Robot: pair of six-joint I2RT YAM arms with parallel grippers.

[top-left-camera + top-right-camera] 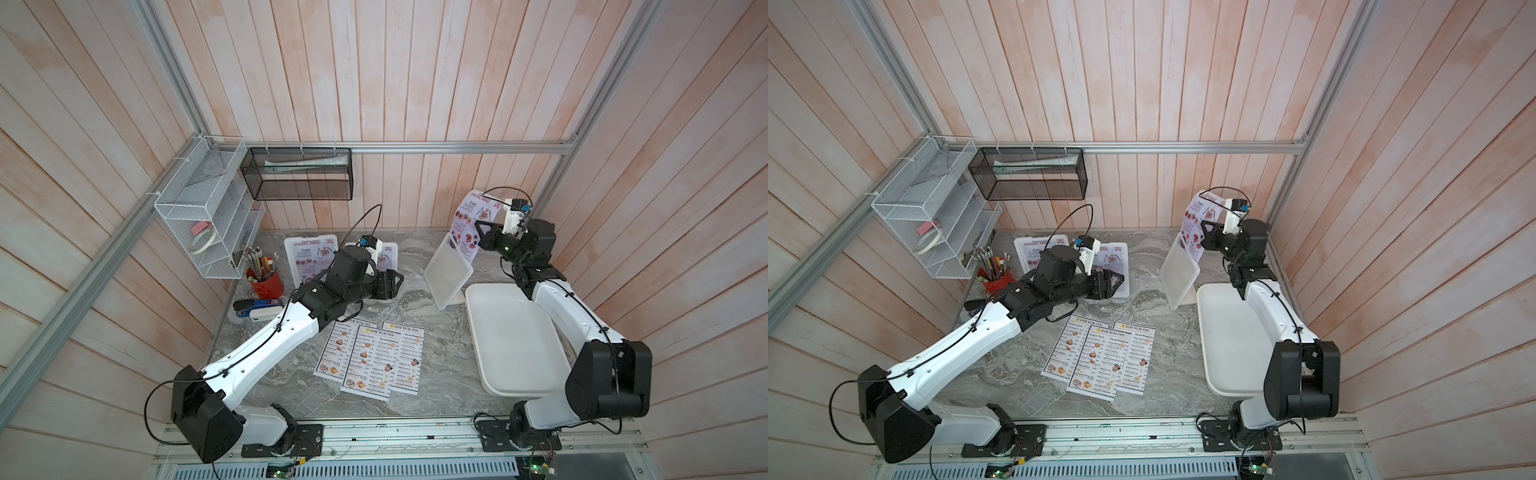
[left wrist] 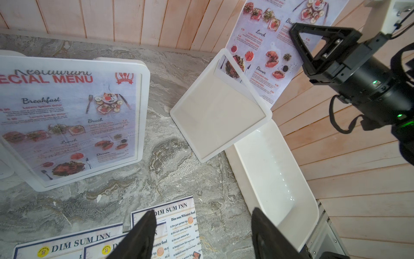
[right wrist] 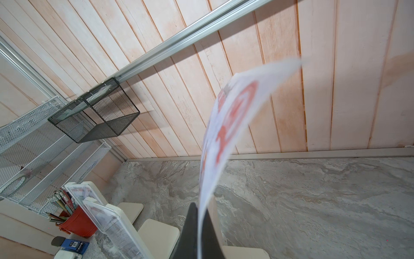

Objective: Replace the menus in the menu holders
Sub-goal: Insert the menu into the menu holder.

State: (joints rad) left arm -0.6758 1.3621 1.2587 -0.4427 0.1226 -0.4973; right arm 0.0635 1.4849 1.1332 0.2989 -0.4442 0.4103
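Note:
My right gripper (image 1: 481, 233) (image 3: 200, 206) is shut on a lilac SPECIAL MENU sheet (image 1: 467, 222) (image 2: 262, 44) (image 3: 226, 125). The sheet is lifted almost out of the tilted right menu holder (image 1: 446, 274) (image 2: 219, 121); only its lower corner sits in the frame. My left gripper (image 1: 397, 284) (image 2: 202, 212) is open and holds nothing. It hovers over the table between that holder and three overlapping DIM SUM INN menus (image 1: 374, 357) (image 2: 179, 226). Two more holders (image 1: 305, 259) (image 2: 67, 118) stand at the back with SPECIAL MENU sheets inside, partly hidden by my left arm.
A large shallow white tray (image 1: 511, 340) (image 2: 275, 170) lies at the right, under my right arm. At the left are a red pencil cup (image 1: 264, 284), a blue stapler (image 1: 255, 309), and white (image 1: 199, 216) and black (image 1: 299, 174) wire baskets on the wall.

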